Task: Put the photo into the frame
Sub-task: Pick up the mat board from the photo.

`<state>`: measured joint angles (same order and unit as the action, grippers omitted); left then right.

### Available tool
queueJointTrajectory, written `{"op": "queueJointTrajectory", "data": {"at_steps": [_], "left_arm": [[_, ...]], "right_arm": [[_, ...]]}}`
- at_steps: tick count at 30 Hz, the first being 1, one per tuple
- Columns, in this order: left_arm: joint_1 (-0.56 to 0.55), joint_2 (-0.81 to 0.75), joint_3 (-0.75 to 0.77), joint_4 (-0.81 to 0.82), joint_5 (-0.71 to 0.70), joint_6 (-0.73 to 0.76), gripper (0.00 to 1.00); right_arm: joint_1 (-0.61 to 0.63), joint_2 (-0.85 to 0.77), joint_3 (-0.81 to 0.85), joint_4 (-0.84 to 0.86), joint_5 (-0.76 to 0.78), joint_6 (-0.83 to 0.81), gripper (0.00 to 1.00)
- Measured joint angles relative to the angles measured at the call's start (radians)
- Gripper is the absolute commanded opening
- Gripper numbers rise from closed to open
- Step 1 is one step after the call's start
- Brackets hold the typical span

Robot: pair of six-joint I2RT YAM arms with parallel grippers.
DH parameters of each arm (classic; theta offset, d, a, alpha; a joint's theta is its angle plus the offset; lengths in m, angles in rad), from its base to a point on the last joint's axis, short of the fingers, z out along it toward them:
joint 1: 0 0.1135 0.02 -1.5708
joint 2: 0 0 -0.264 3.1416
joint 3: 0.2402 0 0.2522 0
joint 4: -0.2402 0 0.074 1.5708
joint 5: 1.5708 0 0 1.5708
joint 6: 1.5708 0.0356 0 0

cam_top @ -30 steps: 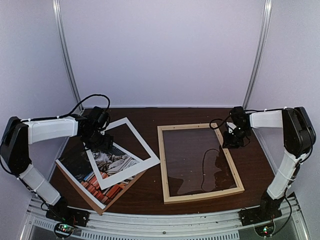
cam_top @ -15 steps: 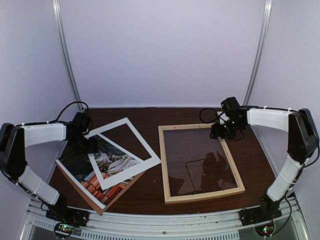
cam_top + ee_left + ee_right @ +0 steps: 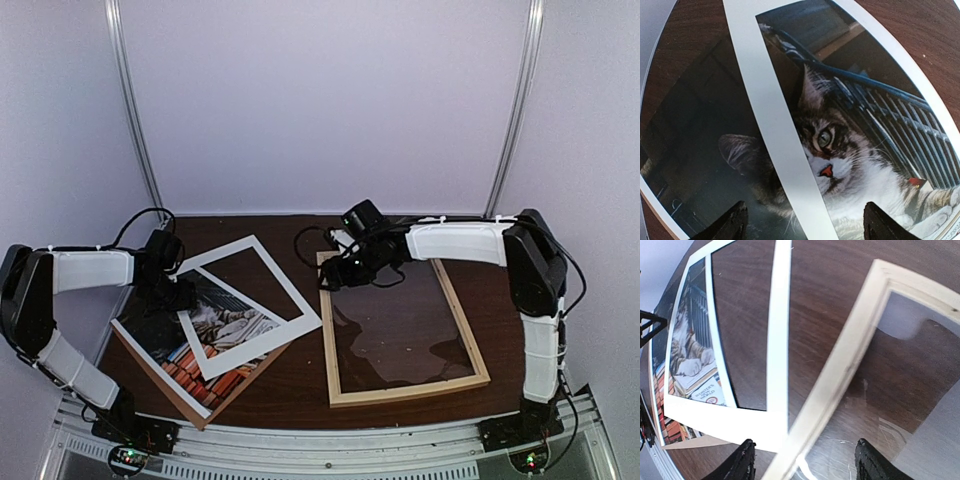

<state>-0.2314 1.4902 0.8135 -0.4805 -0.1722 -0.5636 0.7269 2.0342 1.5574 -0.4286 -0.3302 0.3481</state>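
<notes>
The photo (image 3: 150,335), a tabby cat on red books, lies at the left on a brown backing board (image 3: 240,378). A white mat border (image 3: 287,283) lies askew over its far right part. My left gripper (image 3: 178,292) hovers open over the photo's far edge. In the left wrist view its jaws (image 3: 802,227) straddle a mat strip (image 3: 775,125) crossing the cat's face (image 3: 840,150). The light wood frame (image 3: 327,330) lies at centre right. My right gripper (image 3: 335,275) is open and empty over the frame's far left corner, its jaws (image 3: 802,465) either side of the rail (image 3: 840,365).
The frame holds a reflective glass pane (image 3: 400,320). The mat's near right corner (image 3: 777,340) lies close to the frame's left rail. The dark wood table (image 3: 295,385) ends at a metal rail in front, with white walls behind and at the sides.
My right arm has swung left from the frame's far right corner to its far left corner. My left gripper drew left a little a second ago, then held still.
</notes>
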Motion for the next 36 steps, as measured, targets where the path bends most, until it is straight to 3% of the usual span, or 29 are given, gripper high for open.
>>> {"op": "queueJointTrajectory", "data": {"at_steps": [8,19,36], "left_arm": [[0.002,-0.004,0.000,0.011,0.005,0.000,0.82],[0.003,-0.004,0.000,0.016,0.031,0.000,0.82],[0.003,-0.004,-0.031,0.017,0.020,-0.007,0.82]], "right_arm": [[0.108,0.191,0.213,-0.009,-0.052,0.023,0.71],[0.130,0.335,0.390,-0.103,0.013,0.074,0.72],[0.113,0.349,0.438,-0.212,0.180,0.072,0.73]]}}
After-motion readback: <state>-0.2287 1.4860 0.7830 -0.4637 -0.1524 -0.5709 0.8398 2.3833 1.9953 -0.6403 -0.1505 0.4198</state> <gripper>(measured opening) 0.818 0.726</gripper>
